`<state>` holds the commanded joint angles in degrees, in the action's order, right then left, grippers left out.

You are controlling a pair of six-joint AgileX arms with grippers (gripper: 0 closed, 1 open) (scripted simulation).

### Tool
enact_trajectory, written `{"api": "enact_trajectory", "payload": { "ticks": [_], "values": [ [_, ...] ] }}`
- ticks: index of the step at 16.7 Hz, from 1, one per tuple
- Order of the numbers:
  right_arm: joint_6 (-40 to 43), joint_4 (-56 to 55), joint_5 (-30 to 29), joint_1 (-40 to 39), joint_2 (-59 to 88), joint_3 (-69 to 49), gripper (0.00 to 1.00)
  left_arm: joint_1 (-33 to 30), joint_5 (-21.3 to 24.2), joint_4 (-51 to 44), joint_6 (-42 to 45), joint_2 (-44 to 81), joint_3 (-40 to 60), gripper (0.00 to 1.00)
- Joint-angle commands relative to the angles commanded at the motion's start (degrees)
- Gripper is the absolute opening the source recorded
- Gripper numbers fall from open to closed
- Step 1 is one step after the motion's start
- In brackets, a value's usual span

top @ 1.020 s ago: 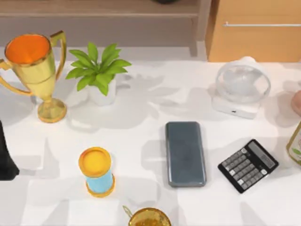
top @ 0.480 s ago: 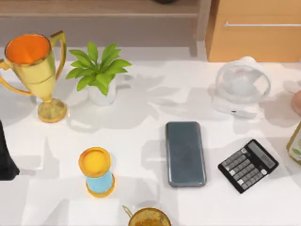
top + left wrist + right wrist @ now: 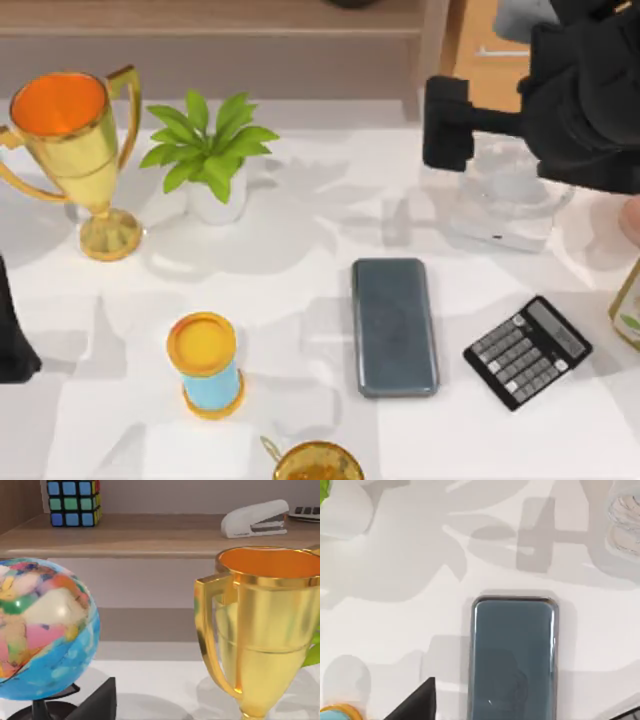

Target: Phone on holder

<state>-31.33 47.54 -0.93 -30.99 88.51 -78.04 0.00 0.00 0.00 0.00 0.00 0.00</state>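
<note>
phone [image 3: 395,326] flat on counter [image 3: 300,260], glossy grey-blue, rounded corners, no writing | right gripper [image 3: 447,124] at 1 o'clock, jaws unreadable

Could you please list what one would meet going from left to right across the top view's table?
Gold trophy → potted plant → yellow-and-blue hourglass → phone → calculator, with the right gripper above the white fan.

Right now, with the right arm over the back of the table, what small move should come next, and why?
Probably bring the right gripper forward and down toward the phone. The phone lies flat on the table, untouched, left of the calculator, while the gripper hovers by the fan, well behind it. The left arm is parked at the left edge.
</note>
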Motion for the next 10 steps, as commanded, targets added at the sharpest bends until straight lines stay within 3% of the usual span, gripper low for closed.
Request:
{"api": "enact_trajectory", "payload": {
  "ticks": [5,10],
  "values": [
    [-5.4,10.7,-0.4,-5.6,22.2,-12.1,1.00,0.0,0.0,0.0,0.0,0.0,0.0,1.00],
    [-7.7,15.6,-0.1,-8.4,32.1,-17.4,1.00,0.0,0.0,0.0,0.0,0.0,0.0,1.00]
  ]
}}
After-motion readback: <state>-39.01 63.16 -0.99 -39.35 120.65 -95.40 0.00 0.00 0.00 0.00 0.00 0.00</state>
